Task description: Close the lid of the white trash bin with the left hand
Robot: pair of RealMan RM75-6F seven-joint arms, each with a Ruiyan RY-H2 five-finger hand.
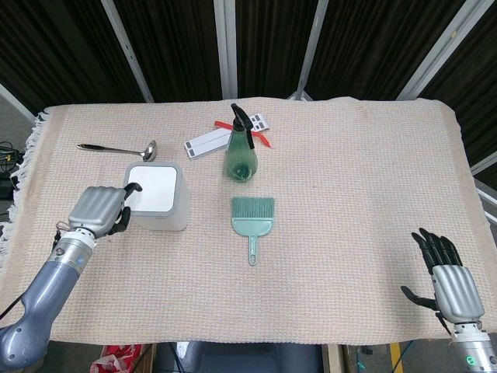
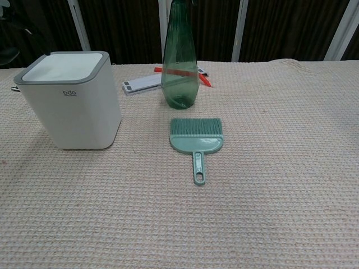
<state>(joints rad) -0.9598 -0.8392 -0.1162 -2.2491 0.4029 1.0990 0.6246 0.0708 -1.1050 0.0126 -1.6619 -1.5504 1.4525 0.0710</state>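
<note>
White plastic, the bin [image 1: 158, 196] stands just right of the left hand [image 1: 99, 210], whose fingers [image 1: 133, 187] are curled in on nothing, 1 dark tip at the lid [image 1: 152, 187] edge. The lid looks flat and seated in its grey rim, so the step seems nearly done: I would press straight down near the lid's middle, lightly, to avoid tipping the bin, then lift clear. The right hand [image 1: 451, 284] rests open, far from the bin. The bin's front reads "bdo" [image 2: 69, 93].
</note>
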